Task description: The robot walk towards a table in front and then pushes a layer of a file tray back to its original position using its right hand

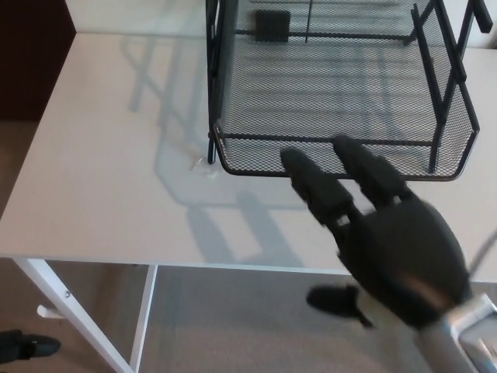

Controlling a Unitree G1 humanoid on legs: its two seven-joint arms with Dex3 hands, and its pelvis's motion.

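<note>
A black wire-mesh file tray (334,85) stands on the white table (109,179) at the back right. Its lower layer is slid out toward me, its front rim (342,167) jutting past the upright frame posts. My right hand (384,241) hovers in front of that rim, close to the camera, open, with two fingers (318,190) stretched toward the tray and the thumb (334,299) splayed low to the left. The fingertips lie just at the rim; whether they touch it I cannot tell. My left hand shows at the bottom left corner.
The table's front edge (194,264) runs across the lower picture, with a white leg (54,299) at the left and grey carpet below. My black left hand sits at the bottom left corner. A small black block (272,23) lies at the tray's back.
</note>
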